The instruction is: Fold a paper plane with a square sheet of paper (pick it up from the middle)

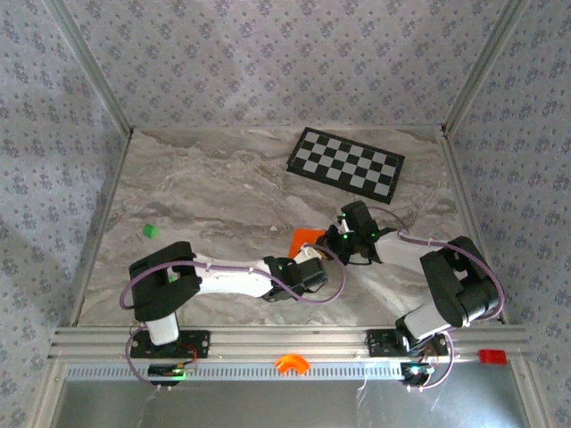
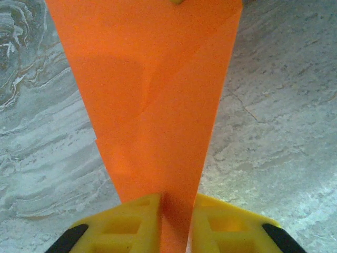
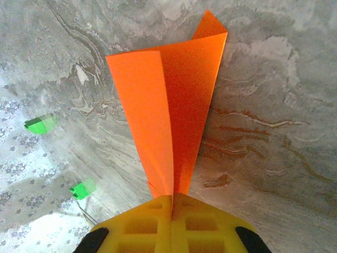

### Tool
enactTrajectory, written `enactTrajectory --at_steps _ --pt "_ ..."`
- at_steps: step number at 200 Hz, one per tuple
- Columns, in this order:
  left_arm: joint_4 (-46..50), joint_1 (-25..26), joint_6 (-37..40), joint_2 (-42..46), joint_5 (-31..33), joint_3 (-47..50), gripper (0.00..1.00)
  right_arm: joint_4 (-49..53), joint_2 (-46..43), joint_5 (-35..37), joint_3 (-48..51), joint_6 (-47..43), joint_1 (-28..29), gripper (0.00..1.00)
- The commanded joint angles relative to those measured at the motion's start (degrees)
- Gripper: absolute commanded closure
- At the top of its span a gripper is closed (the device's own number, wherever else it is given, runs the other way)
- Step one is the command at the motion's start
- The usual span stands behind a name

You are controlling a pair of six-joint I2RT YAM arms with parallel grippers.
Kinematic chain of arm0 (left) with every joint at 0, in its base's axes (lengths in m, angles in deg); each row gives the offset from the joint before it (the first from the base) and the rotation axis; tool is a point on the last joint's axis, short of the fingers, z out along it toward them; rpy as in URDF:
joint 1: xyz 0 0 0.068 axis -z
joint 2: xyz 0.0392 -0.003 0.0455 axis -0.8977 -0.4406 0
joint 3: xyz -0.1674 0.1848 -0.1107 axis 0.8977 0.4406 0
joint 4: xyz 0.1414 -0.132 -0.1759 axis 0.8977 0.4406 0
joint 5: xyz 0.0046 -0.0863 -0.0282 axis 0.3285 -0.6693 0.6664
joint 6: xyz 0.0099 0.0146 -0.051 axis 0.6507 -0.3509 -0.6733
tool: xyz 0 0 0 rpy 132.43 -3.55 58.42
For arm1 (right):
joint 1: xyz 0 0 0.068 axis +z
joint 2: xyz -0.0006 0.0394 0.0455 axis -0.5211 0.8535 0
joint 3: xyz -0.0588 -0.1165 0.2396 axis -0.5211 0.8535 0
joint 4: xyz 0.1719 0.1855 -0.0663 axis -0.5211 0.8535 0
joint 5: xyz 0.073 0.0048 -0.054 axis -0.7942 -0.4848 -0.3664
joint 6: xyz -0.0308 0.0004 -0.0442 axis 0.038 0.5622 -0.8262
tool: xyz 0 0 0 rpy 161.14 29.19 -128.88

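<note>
Two grippers, one sheet, one gripping, one closing.

Item 1 — square sheet of paper (image 1: 308, 237): bright orange, already creased to an angular shape; appears held clear of the table (image 1: 205, 196); sits on the near side of the checkerboard (image 1: 345, 162), below that board's left end and apart from it.

Item 2 — left gripper (image 2: 175, 224): yellow fingers (image 2: 131, 229) closing around a narrow end of the sheet; the paper runs straight ahead from the fingers and broadens, with a faint diagonal crease across its face; this gripper is the one farther from the checkerboard.

Item 3 — right gripper (image 3: 171, 224): jaws pressed together on a folded edge; two layers fan apart ahead of it with a sharp fold between; it stands closer to the checkerboard, below the board's middle.

Item 4 — green piece (image 1: 150, 231): well off to the left of the checkerboard, untouched.

Governing relation: the sheet lies between the two grippers and reaches both, so neither arm is nearer; its long axis leads away from each gripper, narrow at the fingers and wide beyond. Judged from this, the coming fold turns on one gripper anchoring while the other swings its layer over; pulling apart along that axis risks a tear.
</note>
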Motion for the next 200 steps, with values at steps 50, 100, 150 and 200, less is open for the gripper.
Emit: enactTrajectory --at_steps 50,100,150,200 --pt "2.1 0.3 -0.3 -1.2 1.3 -1.3 0.84 -0.1 0.7 -0.7 0.2 0.8 0.1 1.00" --pt "2.7 0.4 -0.4 -1.3 2.2 -1.6 0.84 -0.2 0.8 -0.6 0.4 0.8 0.1 1.00" --pt "1.9 0.5 -0.6 -1.1 1.7 -1.1 0.93 -0.2 0.8 -0.7 0.3 0.8 0.2 1.00" --pt "1.4 0.4 -0.7 -0.9 1.2 -0.6 1.00 -0.3 0.7 -1.0 0.3 0.5 0.2 1.00"
